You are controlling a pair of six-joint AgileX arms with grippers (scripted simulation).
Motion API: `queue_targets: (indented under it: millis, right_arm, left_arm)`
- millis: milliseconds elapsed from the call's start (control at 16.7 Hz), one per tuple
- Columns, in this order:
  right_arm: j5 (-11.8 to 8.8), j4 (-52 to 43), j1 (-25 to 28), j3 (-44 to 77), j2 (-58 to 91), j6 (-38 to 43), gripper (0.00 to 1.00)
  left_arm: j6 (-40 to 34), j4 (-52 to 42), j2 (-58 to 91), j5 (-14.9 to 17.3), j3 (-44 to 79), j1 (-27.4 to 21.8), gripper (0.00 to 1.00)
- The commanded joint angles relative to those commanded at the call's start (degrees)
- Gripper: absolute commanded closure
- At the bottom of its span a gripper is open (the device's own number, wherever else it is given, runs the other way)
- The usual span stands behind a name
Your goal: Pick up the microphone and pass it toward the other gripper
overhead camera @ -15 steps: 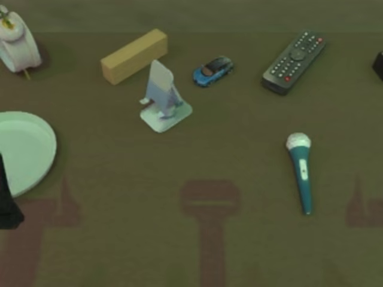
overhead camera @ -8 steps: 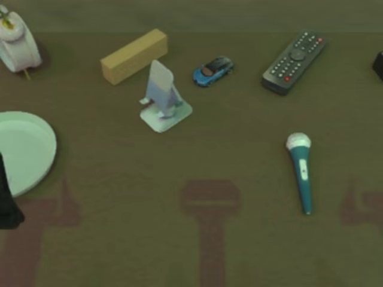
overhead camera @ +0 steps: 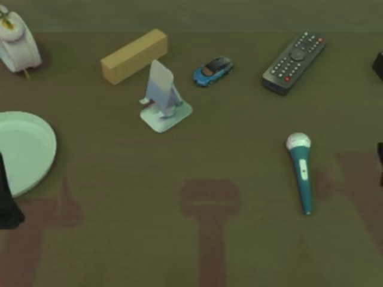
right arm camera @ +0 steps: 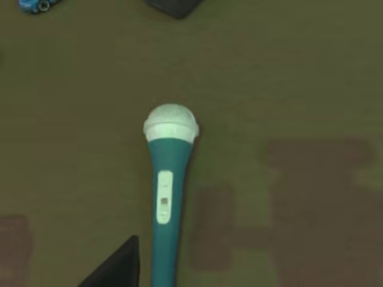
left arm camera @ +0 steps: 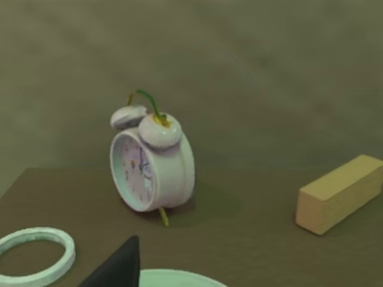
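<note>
A white twin-bell alarm clock (left arm camera: pixel 153 164) stands upright on the brown bench (left arm camera: pixel 251 239), its pale dial turned a little to one side and its hands too small to read. A thin green and yellow wire handle arches over the two bells (one bell sits nearer the camera than the other). Well apart from the clock lies a tan wooden block (left arm camera: pixel 339 192), flat on the bench. At the near edge, a pale green ring (left arm camera: pixel 37 256) rests on the surface, and beside it curves the rim of a light green plate (left arm camera: pixel 179 277). A black wedge-shaped fingertip (left arm camera: pixel 119 266) of the left hand pokes in between them.
</note>
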Motion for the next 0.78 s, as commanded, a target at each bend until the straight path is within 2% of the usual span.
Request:
queue_targets:
  millis: [480,780]
  right_arm:
    - [1.5,-18.4,9.5,27.0,41.8,10.1,0.0]
    - [1.7,-25.0,13.4,36.7,57.0,13.5,0.0]
  left_arm:
    - [0.0,0.0,0.0,0.0,0.0,0.0,0.0]
    - [0.0,0.0,0.0,0.0,0.0,0.0,0.0]
